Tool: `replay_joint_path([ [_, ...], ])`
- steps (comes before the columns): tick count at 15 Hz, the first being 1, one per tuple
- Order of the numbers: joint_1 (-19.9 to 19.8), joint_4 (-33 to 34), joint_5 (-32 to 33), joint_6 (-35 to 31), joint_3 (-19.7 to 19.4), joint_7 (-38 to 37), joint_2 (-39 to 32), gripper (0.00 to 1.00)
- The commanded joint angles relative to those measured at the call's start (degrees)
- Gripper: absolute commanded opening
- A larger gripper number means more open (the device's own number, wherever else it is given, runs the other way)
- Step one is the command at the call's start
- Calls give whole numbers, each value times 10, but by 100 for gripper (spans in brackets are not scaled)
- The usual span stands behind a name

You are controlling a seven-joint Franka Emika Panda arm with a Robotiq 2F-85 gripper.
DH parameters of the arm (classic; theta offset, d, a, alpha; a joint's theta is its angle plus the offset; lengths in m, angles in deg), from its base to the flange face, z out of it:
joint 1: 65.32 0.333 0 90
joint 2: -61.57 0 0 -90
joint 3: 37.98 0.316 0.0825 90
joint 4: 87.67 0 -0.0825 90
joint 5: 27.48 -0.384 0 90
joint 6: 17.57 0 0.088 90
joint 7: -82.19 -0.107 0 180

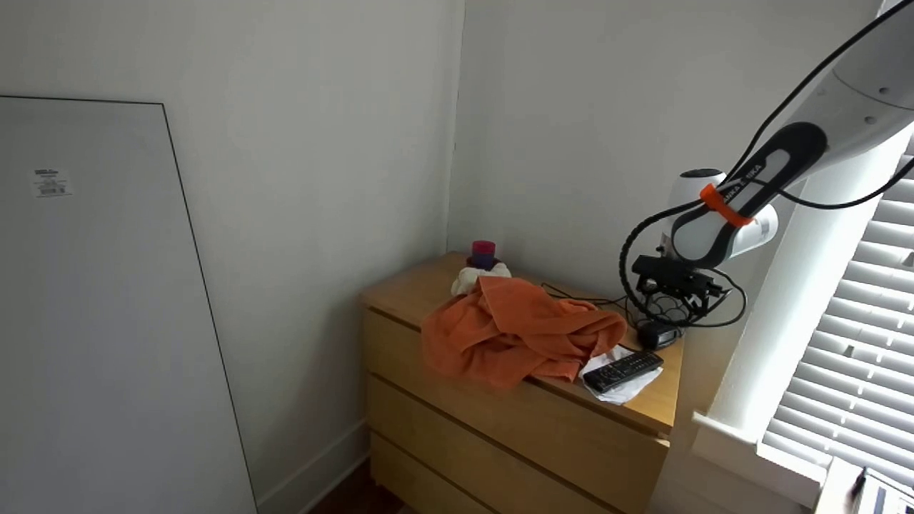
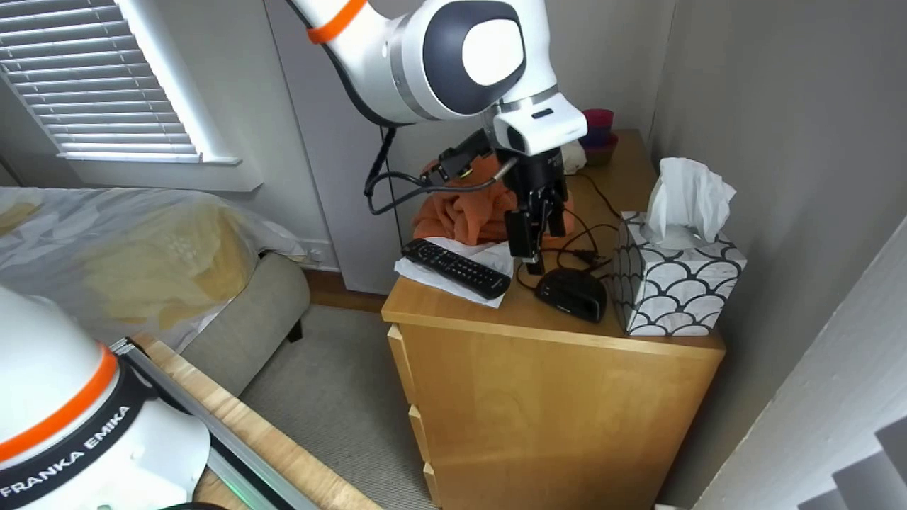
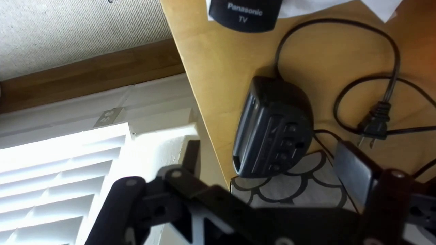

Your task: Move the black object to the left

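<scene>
Spread end effector (image 3: 271, 158) hangs near black device (image 3: 276, 129), bare dresser-top (image 3: 218, 75) toward edge (image 3: 191, 85).

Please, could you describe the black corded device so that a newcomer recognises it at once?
On the light-brown wooden dresser stands a white tissue box with black scallops. Between it and the long black plastic remote control sits the squat black plastic device. Unlike the remote, it is D-shaped and has a black cord.

white arm (image 2: 372, 67) | orange bands (image 2: 336, 23) | FRANKA EMIKA lettering (image 2: 65, 455) | black cable (image 1: 623, 264) | black tool (image 3: 272, 164)
</scene>
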Motion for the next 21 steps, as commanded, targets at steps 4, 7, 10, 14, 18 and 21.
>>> replay_joint_path([
  [4, 61, 63, -42, -7, -58, 4, -97, 100],
  [7, 74, 75, -69, 0, -67, 10, -122, 100],
  [10, 82, 84, -92, -14, -74, 15, -144, 100],
  [14, 87, 97, -112, -19, -82, 25, -160, 100],
  [18, 89, 103, -128, 1, -84, 38, -172, 100],
  [21, 91, 103, -137, -4, -86, 44, -179, 75],
])
